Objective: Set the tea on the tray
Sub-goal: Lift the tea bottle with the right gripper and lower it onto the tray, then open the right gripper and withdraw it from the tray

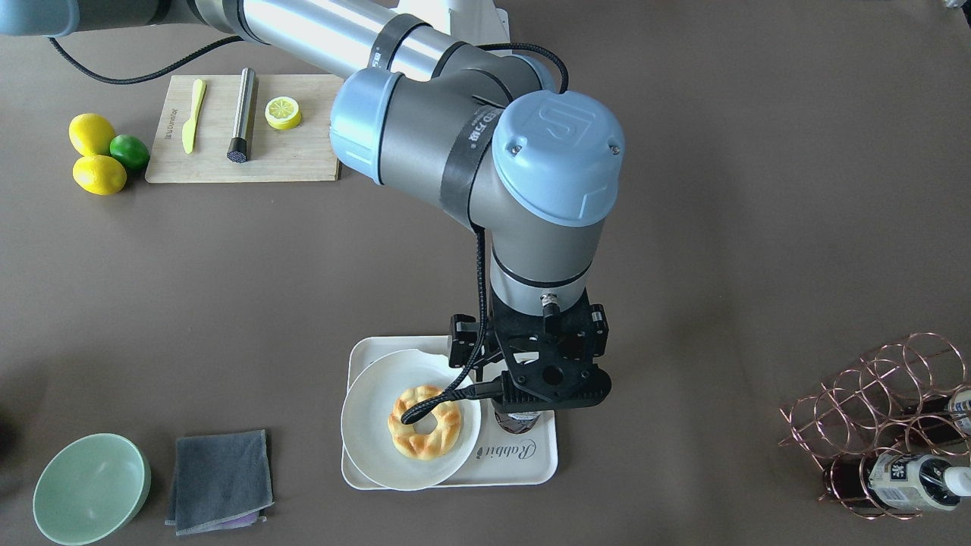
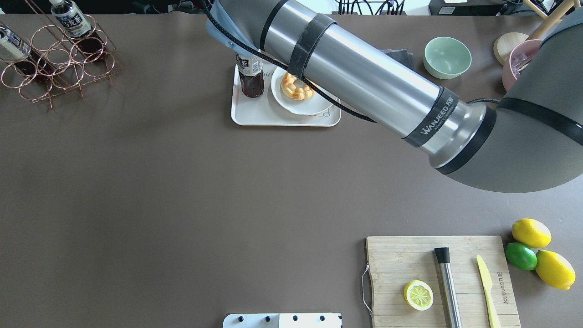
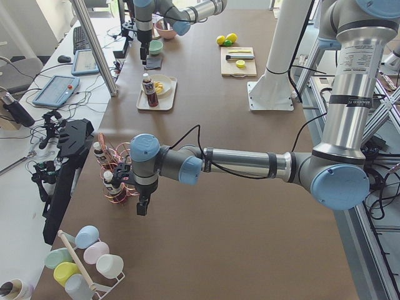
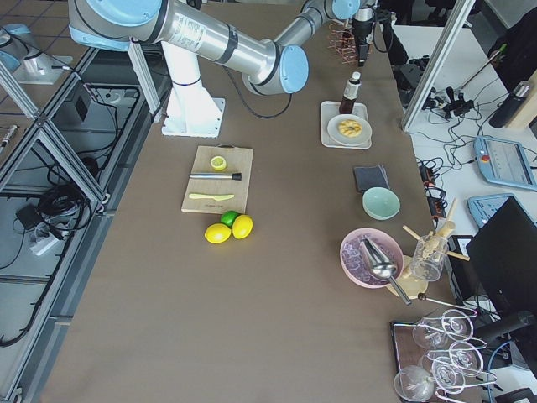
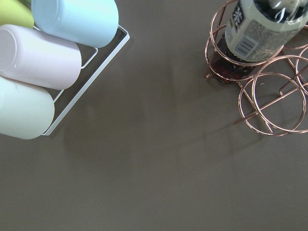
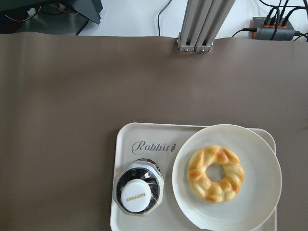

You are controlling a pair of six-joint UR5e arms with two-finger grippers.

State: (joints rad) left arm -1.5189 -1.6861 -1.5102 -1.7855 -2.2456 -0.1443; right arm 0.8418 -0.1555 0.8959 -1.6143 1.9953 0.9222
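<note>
Beside the plate (image 6: pixel 262 204), the tea (image 6: pixel 138 193) looks light and slick; I'd grasp it high. I can't tell the right gripper (image 1: pixel 538 394) spread.

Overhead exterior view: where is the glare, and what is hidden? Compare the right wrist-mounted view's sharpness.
Overhead exterior view: glare streaks along the right arm tube, which hides part of the plate and the top of the tea. Right wrist-mounted view: evenly lit and sharp; the tray lettering and the cap print read clearly; beyond the table it is partly washed out white.
</note>
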